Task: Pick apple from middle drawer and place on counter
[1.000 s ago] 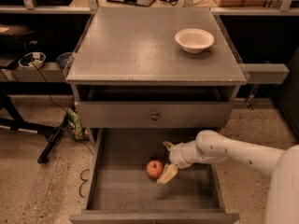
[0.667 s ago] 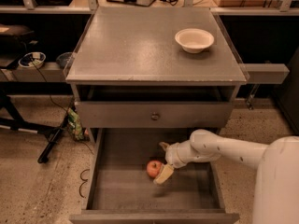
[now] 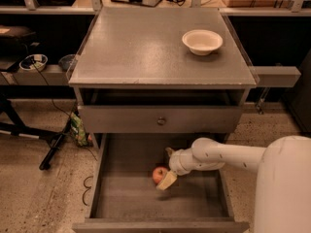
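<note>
The apple (image 3: 158,174), small and red, lies on the plank floor of the open middle drawer (image 3: 126,198), near its centre. My gripper (image 3: 166,169) reaches into the drawer from the right on a white arm and sits right at the apple's right side. One pale fingertip (image 3: 166,180) shows just below and right of the apple, another finger (image 3: 169,152) behind it. The counter (image 3: 146,47) is the flat grey top of the cabinet above.
A white bowl (image 3: 202,41) stands on the counter's back right. A closed drawer front with a round knob (image 3: 161,121) is above the open drawer. Dark shelves with cables and small bowls are at the left, with a stand leg on the floor.
My arm has moved left inside the drawer, bringing the gripper closer around the apple. The apple has stayed in place.
</note>
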You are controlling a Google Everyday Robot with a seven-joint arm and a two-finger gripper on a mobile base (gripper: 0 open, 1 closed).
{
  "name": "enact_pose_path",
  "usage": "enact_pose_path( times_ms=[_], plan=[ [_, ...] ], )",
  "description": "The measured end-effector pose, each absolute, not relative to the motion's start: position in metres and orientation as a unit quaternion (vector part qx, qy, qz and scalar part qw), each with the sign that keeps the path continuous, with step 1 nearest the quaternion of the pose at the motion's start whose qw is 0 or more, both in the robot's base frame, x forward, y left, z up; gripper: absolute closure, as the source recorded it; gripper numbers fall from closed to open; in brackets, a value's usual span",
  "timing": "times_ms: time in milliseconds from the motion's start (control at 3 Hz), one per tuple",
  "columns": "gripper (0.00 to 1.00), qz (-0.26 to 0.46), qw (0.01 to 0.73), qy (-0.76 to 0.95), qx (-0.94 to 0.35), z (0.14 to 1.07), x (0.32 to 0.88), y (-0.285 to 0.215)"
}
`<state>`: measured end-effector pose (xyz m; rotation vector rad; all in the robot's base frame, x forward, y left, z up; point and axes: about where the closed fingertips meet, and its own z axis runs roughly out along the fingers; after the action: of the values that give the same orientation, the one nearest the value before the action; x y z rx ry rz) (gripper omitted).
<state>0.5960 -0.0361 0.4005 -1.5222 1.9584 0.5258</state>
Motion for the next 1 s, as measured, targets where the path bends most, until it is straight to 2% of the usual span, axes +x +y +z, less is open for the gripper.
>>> enact_pose_path(
  times_ms=[1000],
  plan=[
    [0.0, 0.225, 0.293, 0.737, -0.566, 0.384, 0.596, -0.035]
  ],
)
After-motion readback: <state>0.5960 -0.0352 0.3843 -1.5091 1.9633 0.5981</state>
